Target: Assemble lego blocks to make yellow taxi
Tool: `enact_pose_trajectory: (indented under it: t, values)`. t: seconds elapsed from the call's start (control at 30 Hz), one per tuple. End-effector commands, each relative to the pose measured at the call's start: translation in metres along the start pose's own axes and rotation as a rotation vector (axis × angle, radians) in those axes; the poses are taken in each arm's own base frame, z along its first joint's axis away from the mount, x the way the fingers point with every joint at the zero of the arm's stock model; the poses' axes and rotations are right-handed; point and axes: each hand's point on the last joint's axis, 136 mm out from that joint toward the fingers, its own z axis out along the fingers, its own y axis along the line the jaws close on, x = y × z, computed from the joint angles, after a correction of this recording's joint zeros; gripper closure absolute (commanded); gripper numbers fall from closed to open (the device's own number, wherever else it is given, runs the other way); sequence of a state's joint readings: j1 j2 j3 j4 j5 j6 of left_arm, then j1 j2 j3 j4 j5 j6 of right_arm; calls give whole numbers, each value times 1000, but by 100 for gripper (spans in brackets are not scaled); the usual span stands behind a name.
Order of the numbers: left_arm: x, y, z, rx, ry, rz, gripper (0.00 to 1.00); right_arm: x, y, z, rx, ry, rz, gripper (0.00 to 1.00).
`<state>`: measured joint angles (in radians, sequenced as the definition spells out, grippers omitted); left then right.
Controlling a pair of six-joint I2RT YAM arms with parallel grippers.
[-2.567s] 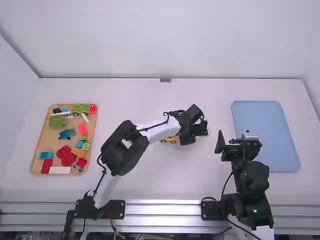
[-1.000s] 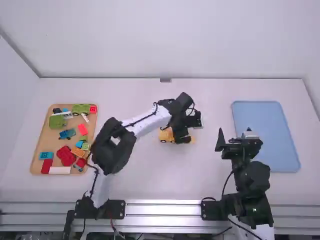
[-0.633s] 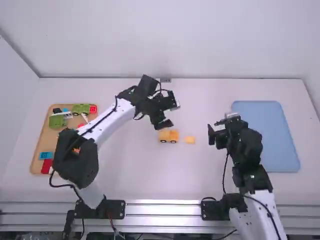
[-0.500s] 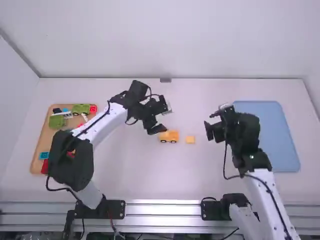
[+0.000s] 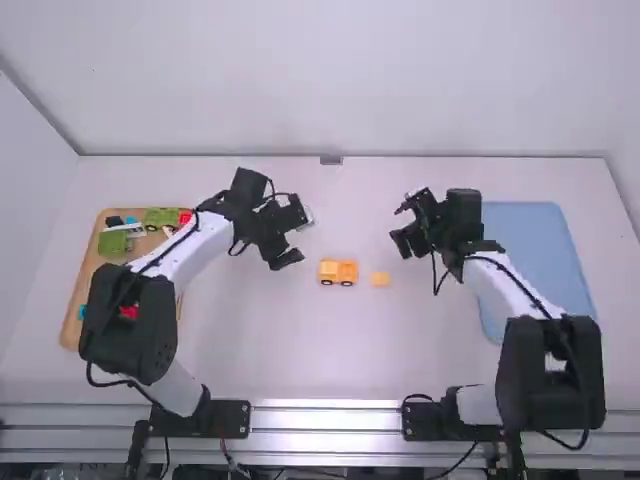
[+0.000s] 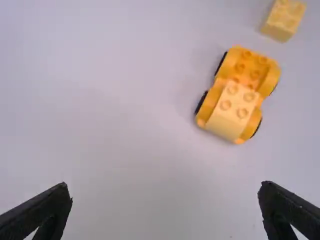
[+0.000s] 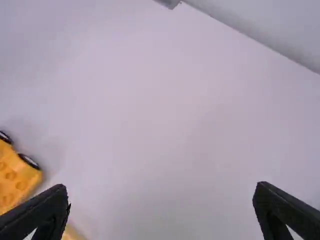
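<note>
Yellow taxi (image 5: 338,272) sits mid-frame in your high view, left of a small block (image 5: 381,279), lower than your left gripper (image 5: 297,238) and right gripper (image 5: 399,224). Your left wrist view shows fingers (image 6: 50,201) wide apart; your right one likewise.

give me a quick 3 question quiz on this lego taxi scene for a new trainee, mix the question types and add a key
1. True or false: the left gripper and the right gripper are both open.
2. Multiple choice: where does the loose yellow block lie?
a) in the blue tray
b) on the table
c) in the wooden tray
3. Short answer: how many studs show on top of the pale block mounted on the wheeled base?

Key: 1 true; 2 b; 3 four
</note>
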<state>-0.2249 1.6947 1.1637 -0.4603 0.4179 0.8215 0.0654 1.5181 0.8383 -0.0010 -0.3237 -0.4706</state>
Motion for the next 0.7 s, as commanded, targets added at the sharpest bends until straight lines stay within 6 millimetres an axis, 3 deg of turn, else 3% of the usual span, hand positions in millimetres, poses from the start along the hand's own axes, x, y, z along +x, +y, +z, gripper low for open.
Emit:
enact_pose_trajectory:
  t: [0.0,0.1,0.2,0.37,0.53,0.67]
  values:
    - [3,4,-8,-54,27,25,1,-5,-4,10,-9,-10,-37,2]
    - [6,-1,-2,-41,7,28,1,9,1,19,-39,30,-57,2]
    - [10,3,6,-70,-17,39,1,20,21,21,-148,40,-191,2]
    - [7,-8,19,-55,-119,84,1,26,66,7,-401,-55,-416,2]
    - [-8,-37,19,65,-325,230,1,30,87,-14,-563,-208,-504,2]
    - [-16,-45,13,124,-433,234,1,42,94,-12,-617,-311,-480,2]
